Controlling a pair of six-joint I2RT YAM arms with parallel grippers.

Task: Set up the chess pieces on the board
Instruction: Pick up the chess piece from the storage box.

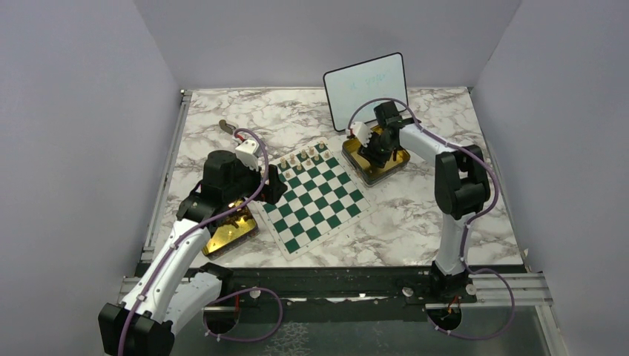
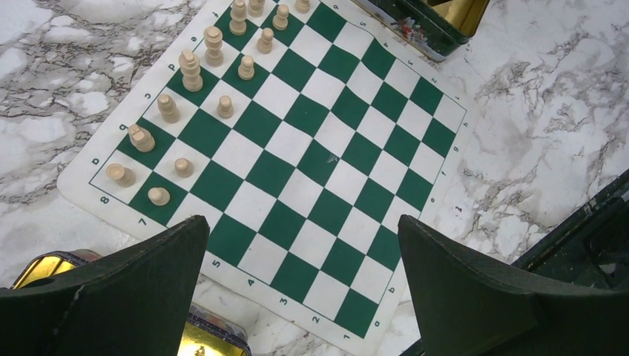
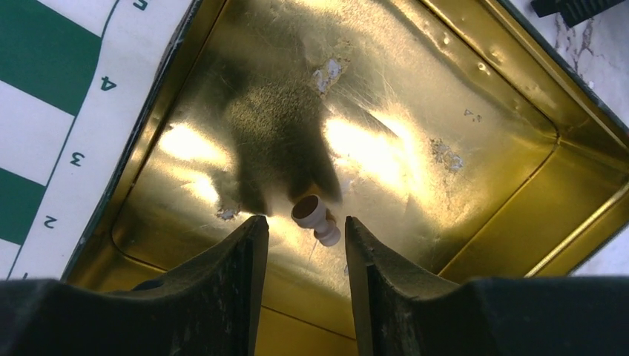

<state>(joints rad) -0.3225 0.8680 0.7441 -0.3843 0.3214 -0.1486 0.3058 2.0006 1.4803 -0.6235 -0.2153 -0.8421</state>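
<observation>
Pale pawn (image 3: 315,219) in gold tin (image 3: 460,89), at right claw (image 3: 303,222) tips

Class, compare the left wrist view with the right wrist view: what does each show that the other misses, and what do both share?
Only the left wrist view: pale beige wooden chess pieces standing in two rows, beyond the wide-open left gripper. Only the right wrist view: one pale wooden pawn lying on its side inside the gold rectangular metal tin, between the fingers of the closing right gripper. Both: the green-and-white checked chessboard, the white marble table and that tin.
</observation>
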